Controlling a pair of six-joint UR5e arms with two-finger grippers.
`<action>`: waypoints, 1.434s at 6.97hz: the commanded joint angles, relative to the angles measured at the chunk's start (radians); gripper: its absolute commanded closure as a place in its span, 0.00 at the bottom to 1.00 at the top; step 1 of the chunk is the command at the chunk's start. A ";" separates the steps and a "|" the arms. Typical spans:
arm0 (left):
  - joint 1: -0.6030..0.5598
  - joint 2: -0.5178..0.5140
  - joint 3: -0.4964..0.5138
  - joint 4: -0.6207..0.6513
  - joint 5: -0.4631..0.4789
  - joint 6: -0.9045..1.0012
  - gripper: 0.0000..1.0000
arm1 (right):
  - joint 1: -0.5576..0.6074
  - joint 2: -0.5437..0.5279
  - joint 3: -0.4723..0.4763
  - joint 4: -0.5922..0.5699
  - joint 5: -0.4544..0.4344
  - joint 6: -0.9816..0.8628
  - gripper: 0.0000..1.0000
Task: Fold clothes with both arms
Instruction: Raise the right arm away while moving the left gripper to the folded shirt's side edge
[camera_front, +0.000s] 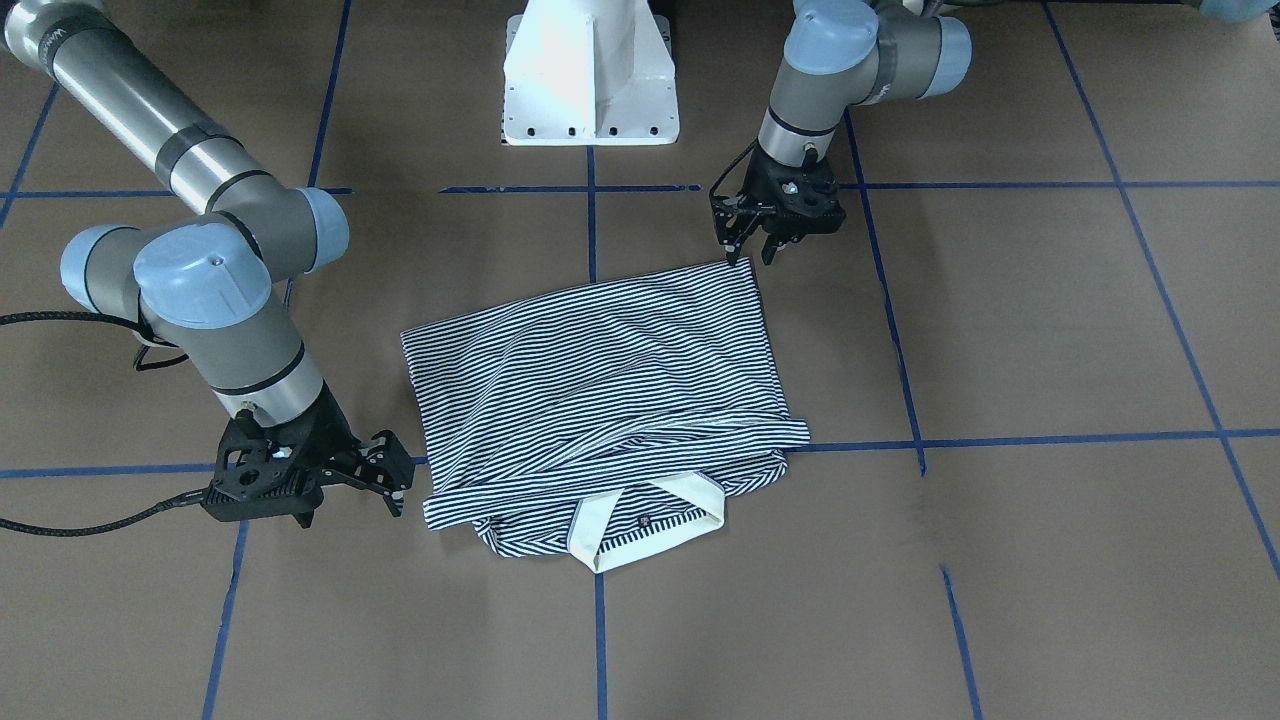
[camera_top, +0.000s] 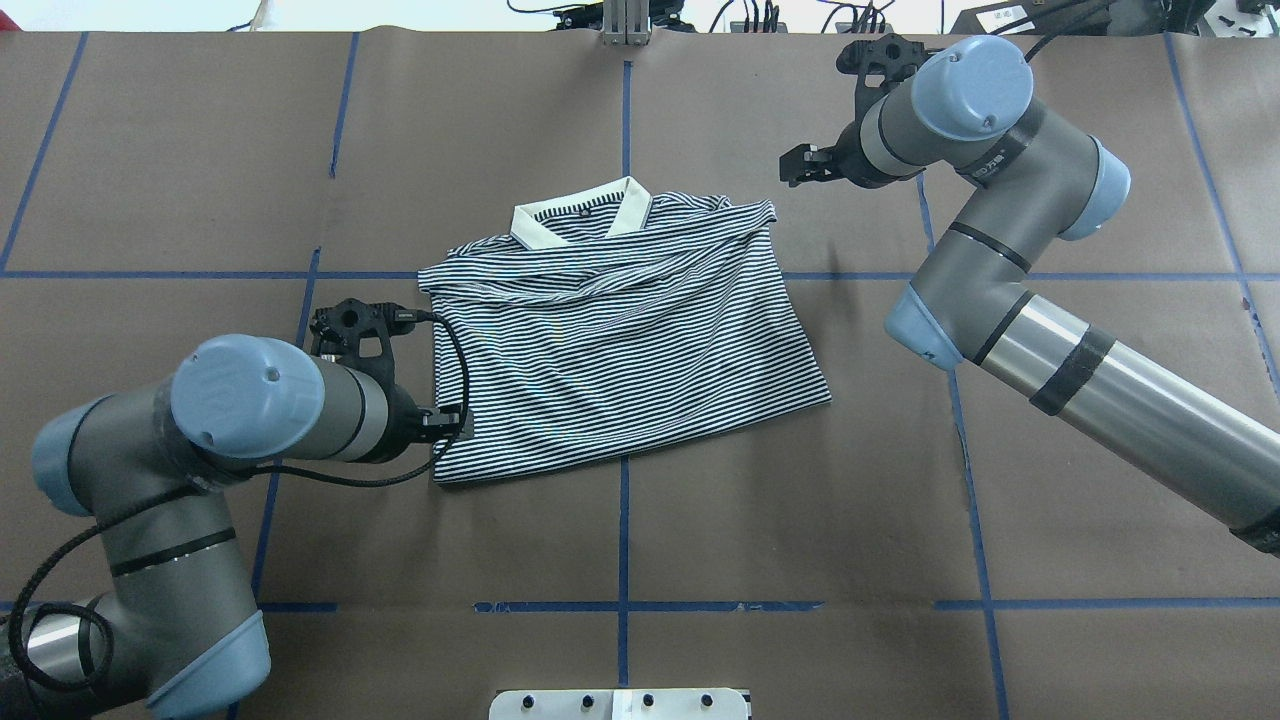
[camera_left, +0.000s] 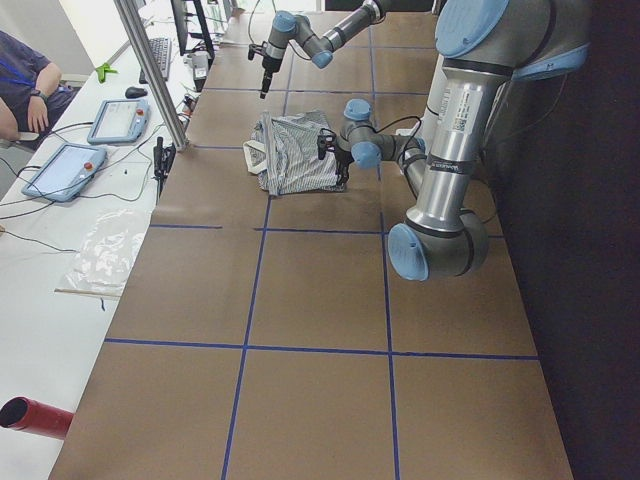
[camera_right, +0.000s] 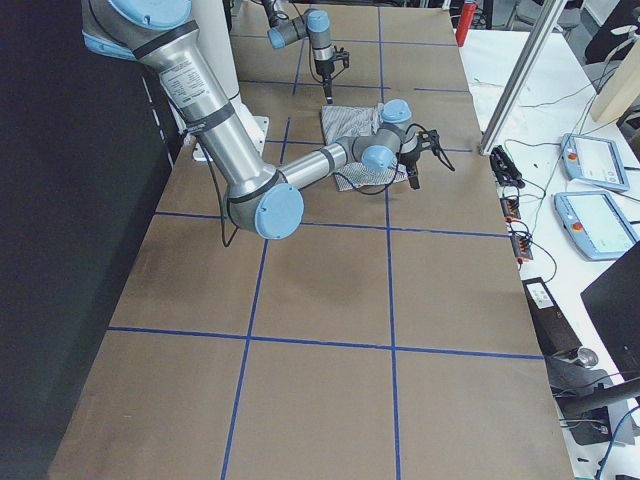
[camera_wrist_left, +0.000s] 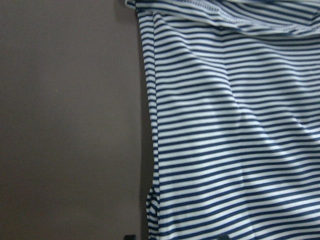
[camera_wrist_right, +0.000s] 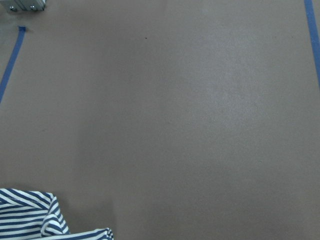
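Polo shirt (camera_top: 620, 350), striped, rumpled rectangle

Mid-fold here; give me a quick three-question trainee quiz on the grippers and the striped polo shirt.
1. True or false: the right arm's black two-finger gripper is clamped on the navy-and-white striped polo shirt.
2. The shirt's cream-white collar lies: A nearest the robot; B farthest from the robot; C tucked out of sight.
3. Which gripper is at the shirt's hem corner?
Key: 1 false, it is open beside the shirt; 2 B; 3 the left gripper.
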 joint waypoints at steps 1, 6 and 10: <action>0.010 -0.006 0.033 0.001 0.003 -0.014 0.49 | -0.001 -0.001 0.001 0.001 0.000 0.000 0.00; 0.016 -0.021 0.065 -0.016 0.003 -0.017 0.79 | -0.001 -0.002 0.000 0.001 -0.001 0.002 0.00; 0.005 -0.008 0.033 -0.015 0.007 -0.001 1.00 | -0.001 -0.004 0.000 0.003 -0.003 0.008 0.00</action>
